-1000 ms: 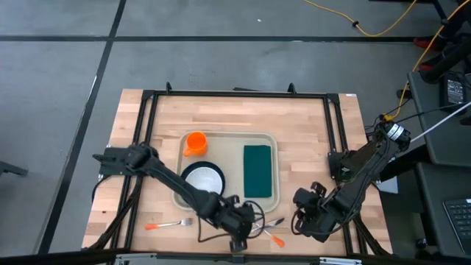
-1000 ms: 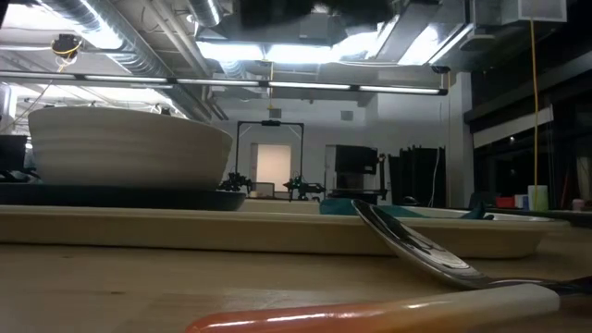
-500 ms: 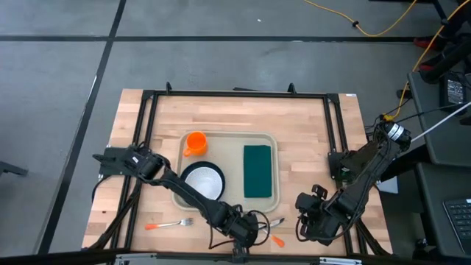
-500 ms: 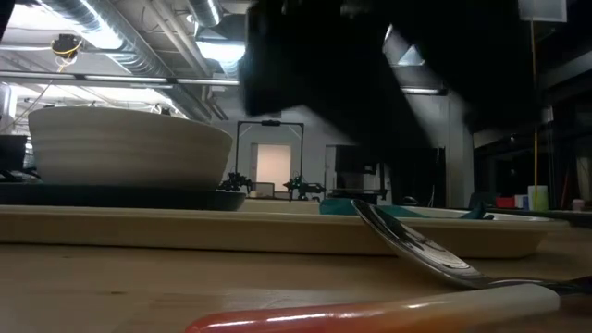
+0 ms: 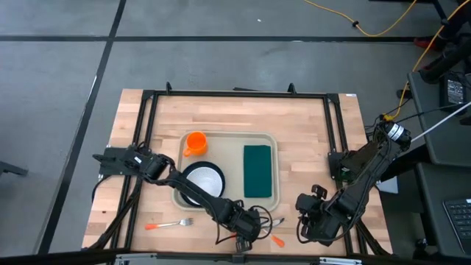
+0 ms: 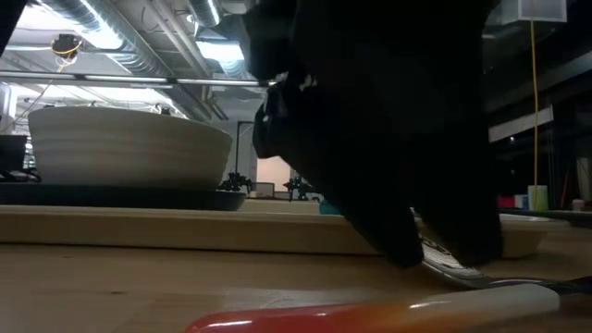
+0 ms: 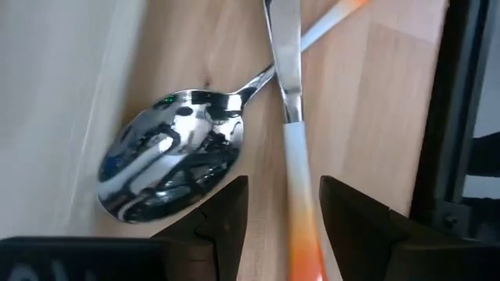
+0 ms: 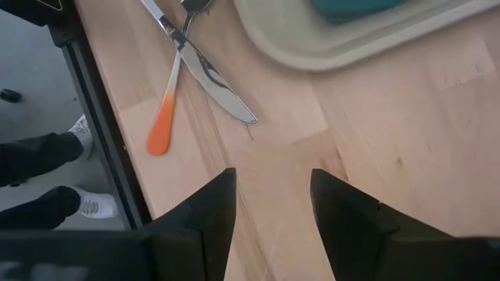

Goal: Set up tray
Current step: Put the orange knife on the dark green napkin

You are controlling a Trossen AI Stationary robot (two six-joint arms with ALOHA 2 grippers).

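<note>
I've got the left gripper [image 7: 281,215] low over the crossed cutlery at the bottom centre of the high view, jaws parted and straddling the knife [image 7: 291,125] handle, nothing gripped yet; the spoon [image 7: 172,160] lies just beside it. The tray [image 5: 276,165] sits mid-counter, holding cup, bowl and napkin. The right gripper [image 8: 269,211] waits lower right, jaws apart and, I think, empty.

Showing no readable text, label, brand, number or sign anywhere.
</note>
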